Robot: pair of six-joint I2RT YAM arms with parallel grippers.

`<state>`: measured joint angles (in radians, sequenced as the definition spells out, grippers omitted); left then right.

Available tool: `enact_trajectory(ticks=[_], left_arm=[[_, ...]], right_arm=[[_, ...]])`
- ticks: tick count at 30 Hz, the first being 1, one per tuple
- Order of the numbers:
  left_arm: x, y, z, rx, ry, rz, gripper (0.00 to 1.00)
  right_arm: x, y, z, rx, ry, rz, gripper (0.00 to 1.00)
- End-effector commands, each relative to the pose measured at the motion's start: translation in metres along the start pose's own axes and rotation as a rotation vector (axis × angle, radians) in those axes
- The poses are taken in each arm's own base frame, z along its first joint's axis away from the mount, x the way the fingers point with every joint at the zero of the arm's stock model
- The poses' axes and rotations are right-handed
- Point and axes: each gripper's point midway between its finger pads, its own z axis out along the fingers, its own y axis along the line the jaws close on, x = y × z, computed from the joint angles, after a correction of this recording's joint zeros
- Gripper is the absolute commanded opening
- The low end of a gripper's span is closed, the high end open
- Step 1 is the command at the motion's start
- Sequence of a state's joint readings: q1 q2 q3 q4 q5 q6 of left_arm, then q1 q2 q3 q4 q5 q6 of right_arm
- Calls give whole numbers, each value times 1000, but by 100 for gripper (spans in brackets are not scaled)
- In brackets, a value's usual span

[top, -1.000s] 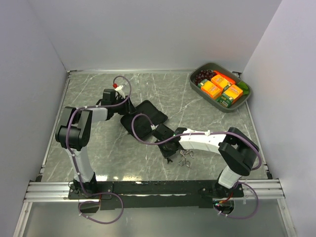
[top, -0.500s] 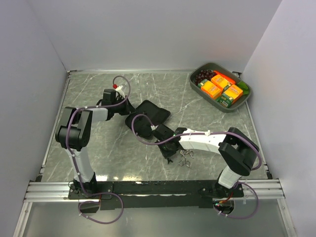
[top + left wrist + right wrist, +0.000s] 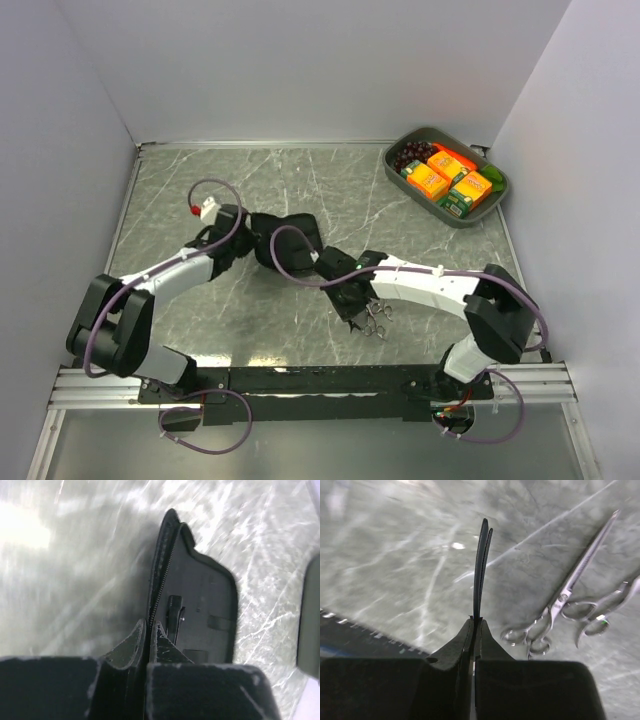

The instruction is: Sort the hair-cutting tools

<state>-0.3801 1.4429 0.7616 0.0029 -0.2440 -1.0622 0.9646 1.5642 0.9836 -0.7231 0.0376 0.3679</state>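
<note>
Pinching a black clip (image 3: pixel 481 570) in my right end effector (image 3: pixel 476 625): jaws closed tight on its base, tip pointing away over the tabletop (image 3: pixel 395 555). Both scissors (image 3: pixel 572 592) lie flat just right of it, touching each other, on the near side of the tabletop. Left end effector (image 3: pixel 148 630) is clamped narrow on the zip edge of the case (image 3: pixel 210 595), mid-tabletop. Case is open; second clip (image 3: pixel 174 614) sits inside it, close to my left fingers. Tray (image 3: pixel 447 175) of food sits in the far right corner, well apart.
</note>
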Motion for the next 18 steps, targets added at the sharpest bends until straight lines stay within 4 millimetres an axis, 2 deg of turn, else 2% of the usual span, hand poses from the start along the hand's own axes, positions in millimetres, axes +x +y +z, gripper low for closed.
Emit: enact_trajectory(ticks=[1, 2, 4, 5, 7, 8, 10, 12, 15, 18], left_arm=[[23, 29, -16, -231, -28, -180, 12], [32, 29, -17, -238, -1, -174, 25], [52, 32, -25, -259, 54, -141, 39], [59, 31, -29, -256, 88, -132, 52], [73, 40, -39, -280, 137, -96, 62], [75, 38, -46, -266, 158, -97, 67], [81, 44, -57, -262, 183, -59, 72], [71, 38, -67, -223, 158, -25, 72], [47, 25, -70, -165, 74, 66, 72], [22, 12, -63, -120, 11, 146, 72]], right_arm=[[-25, 7, -51, -43, -88, -26, 0], [-32, 10, -60, -50, -112, -35, 0], [-36, 8, -71, -46, -125, -40, 0], [-42, 9, -79, -50, -143, -48, 0], [-42, 8, -88, -46, -143, -59, 0], [-46, 9, -94, -52, -157, -68, 0], [-47, 10, -102, -66, -166, -84, 0], [-47, 12, -105, -80, -174, -95, 0], [-51, 16, -99, -103, -189, -97, 0], [-56, 28, -96, -148, -182, -91, 0]])
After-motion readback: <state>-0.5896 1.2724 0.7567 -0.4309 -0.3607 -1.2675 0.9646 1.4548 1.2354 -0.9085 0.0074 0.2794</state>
